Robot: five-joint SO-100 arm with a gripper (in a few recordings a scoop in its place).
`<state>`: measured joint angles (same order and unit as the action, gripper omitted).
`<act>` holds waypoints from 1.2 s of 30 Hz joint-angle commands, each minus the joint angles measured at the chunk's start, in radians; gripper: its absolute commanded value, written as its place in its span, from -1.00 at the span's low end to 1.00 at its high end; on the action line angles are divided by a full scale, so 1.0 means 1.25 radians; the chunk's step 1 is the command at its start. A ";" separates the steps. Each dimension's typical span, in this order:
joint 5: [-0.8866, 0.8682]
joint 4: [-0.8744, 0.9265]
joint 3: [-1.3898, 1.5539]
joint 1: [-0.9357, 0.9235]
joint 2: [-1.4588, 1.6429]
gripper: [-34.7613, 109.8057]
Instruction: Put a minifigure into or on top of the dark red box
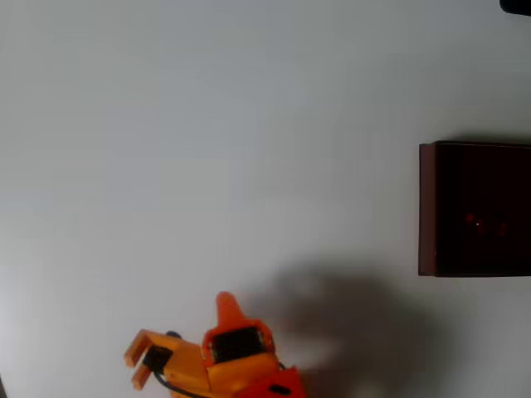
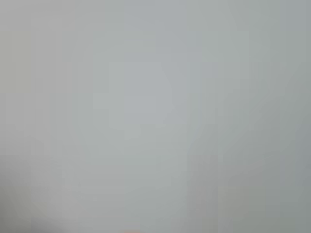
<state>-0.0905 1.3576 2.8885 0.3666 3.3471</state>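
At six o'clock in overhead view, orange gripper [image 1: 178, 332] — jaws spread, nothing held. Dark red box [image 1: 428, 207] at three o'clock, well apart; faint red speck inside — possibly minifigure [image 1: 474, 221]. Judging placement done; next, retreat.

no words, no numbers, no signs to read anywhere, nothing printed on any of the things

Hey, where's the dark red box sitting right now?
In the overhead view the dark red box sits at the right edge of the white table, partly cut off by the frame, well up and right of the orange gripper at the bottom.
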 commanded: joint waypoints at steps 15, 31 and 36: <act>0.067 -0.007 0.093 0.061 0.004 -0.52; 0.124 -0.009 0.093 0.120 0.006 -0.50; 0.124 -0.009 0.093 0.120 0.006 -0.51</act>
<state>0.0353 1.3330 3.0081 0.4985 3.3502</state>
